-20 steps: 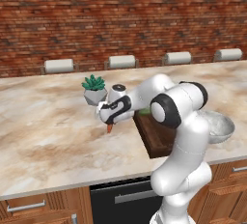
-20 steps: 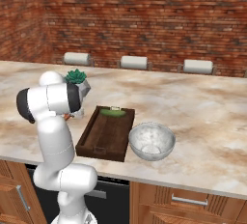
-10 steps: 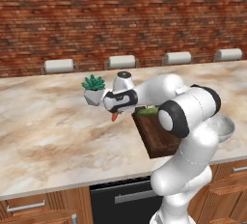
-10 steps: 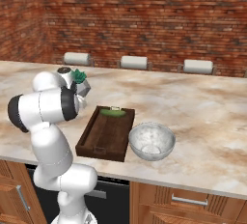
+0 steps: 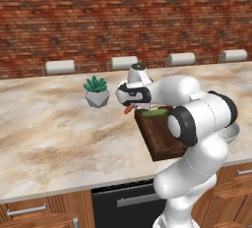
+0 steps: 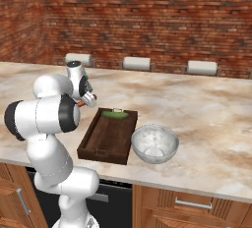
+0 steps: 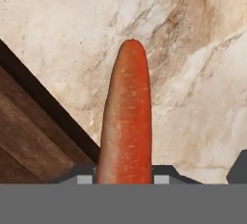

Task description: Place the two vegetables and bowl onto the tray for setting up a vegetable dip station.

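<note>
**Carrot carried toward the tray**

Left base view. The fingers [image 5: 129,107], at centre frame, are narrowly parted and closed on the carrot [image 5: 128,109], whose orange-red tip hangs below them, clear of the marble desk [image 5: 49,133]. Just right of it lies the dark wooden tray [image 5: 160,141], with the green cucumber [image 5: 156,113] already at its upper end. The potted plant [image 5: 97,91] stands left of centre. To finish this step well, the carrot should probably travel right over the low rim, then be lowered onto bare wood beside the cucumber before release.

Right base view. The tray [image 6: 106,141] lies at centre, the cucumber [image 6: 117,115] against its upper rim. The speckled grey-white bowl [image 6: 154,144] rests on the desk, touching or just beside the tray's right edge. A sliver of carrot [image 6: 80,103] shows at centre left.

Hand view. The carrot [image 7: 126,121] rises from bottom centre: smooth, tapered, rounded at the tip, orange-red with a paler left flank. The tray corner [image 7: 29,136] occupies the lower left; marble lies beneath the tip.
</note>
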You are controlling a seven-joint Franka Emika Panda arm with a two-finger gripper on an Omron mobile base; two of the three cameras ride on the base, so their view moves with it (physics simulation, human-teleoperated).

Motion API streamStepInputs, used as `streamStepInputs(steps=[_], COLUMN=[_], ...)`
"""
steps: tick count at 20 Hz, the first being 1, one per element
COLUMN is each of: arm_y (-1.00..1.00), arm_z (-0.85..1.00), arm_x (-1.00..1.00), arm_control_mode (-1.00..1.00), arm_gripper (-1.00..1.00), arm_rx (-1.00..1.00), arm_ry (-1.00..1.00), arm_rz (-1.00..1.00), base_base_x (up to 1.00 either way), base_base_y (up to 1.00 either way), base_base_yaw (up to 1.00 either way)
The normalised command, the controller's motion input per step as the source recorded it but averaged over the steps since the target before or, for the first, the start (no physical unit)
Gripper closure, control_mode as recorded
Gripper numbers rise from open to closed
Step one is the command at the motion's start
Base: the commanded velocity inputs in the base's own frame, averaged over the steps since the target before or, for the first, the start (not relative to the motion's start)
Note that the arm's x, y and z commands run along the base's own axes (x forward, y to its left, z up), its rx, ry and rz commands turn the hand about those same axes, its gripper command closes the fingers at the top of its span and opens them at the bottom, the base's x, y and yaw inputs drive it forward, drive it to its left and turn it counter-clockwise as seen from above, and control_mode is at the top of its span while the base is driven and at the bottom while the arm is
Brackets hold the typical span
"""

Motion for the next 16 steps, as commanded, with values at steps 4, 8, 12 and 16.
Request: streamStepInputs(steps=[4, 8, 12, 16], arm_y=[-0.46, -0.51, -0.57, -0.59], arm_z=[0.13, 0.05, 0.04, 0.07], arm_x=[0.11, 0.12, 0.06, 0.01], arm_control_mode=[-1.0, -1.0, -1.0, -1.0], arm_gripper=[1.0, 1.0, 1.0, 1.0], arm_rx=[0.02, 0.03, 0.05, 0.09], arm_ry=[0.0, 0.0, 0.0, 0.03], arm_rz=[-0.36, -0.36, -0.36, -0.31], base_base_x=[0.0, 0.0, 0.0, 0.0], base_base_y=[0.0, 0.0, 0.0, 0.0], base_base_yaw=[0.0, 0.0, 0.0, 0.0])
